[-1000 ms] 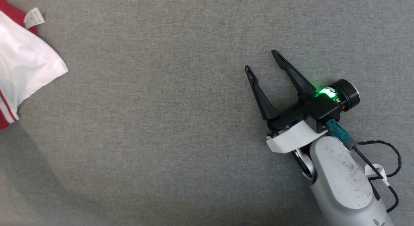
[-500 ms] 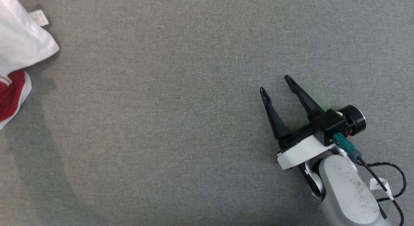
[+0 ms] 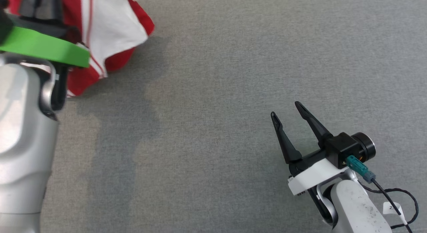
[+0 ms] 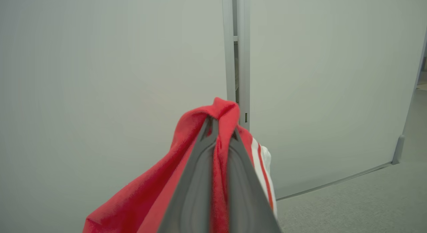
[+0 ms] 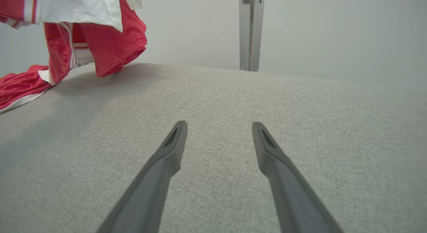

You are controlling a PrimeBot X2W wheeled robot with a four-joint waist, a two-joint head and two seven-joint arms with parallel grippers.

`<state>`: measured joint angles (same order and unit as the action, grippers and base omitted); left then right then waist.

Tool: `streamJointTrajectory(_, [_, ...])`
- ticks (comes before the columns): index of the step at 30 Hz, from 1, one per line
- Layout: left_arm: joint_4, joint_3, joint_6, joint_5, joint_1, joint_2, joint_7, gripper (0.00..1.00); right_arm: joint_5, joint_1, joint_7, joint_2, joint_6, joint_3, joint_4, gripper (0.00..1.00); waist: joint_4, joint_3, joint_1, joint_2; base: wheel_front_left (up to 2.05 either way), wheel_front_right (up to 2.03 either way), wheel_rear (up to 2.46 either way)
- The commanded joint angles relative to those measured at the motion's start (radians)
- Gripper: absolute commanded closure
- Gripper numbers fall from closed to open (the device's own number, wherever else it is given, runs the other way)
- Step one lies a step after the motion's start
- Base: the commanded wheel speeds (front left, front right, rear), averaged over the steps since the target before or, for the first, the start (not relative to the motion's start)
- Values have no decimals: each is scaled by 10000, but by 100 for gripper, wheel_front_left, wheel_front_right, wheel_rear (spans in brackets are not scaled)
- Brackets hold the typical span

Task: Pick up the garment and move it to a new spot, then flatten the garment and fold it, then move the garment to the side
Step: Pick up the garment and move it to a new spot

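As left gripper (image 4: pixel 218 126) clamps one garment (image 4: pixel 160 183) (red), right gripper (image 3: pixel 285 109) gapes.

Garment (image 3: pixel 113 29): red, white panel and stripes; bunched, hanging lifted at far left, lower end on grey surface (image 5: pixel 213 92).

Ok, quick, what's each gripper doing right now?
Left gripper: shut on the red and white garment.
Right gripper: open, holding nothing, above the grey surface.
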<state>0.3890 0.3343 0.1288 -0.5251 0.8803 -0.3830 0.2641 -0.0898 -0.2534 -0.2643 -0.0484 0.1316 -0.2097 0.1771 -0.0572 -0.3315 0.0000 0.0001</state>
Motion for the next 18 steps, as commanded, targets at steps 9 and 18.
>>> streamJointTrajectory(9, [-439,1518,28,-307,-1117,1552,4,100,-211,622,-3,-39,-17,-71,-64,0,1363,856,0,-1,0,0,0])
streamJointTrajectory(18, [381,1518,7,402,-2934,2269,5,0,-267,895,-3,-39,-17,-145,41,0,1684,1287,0,-1,0,0,0])
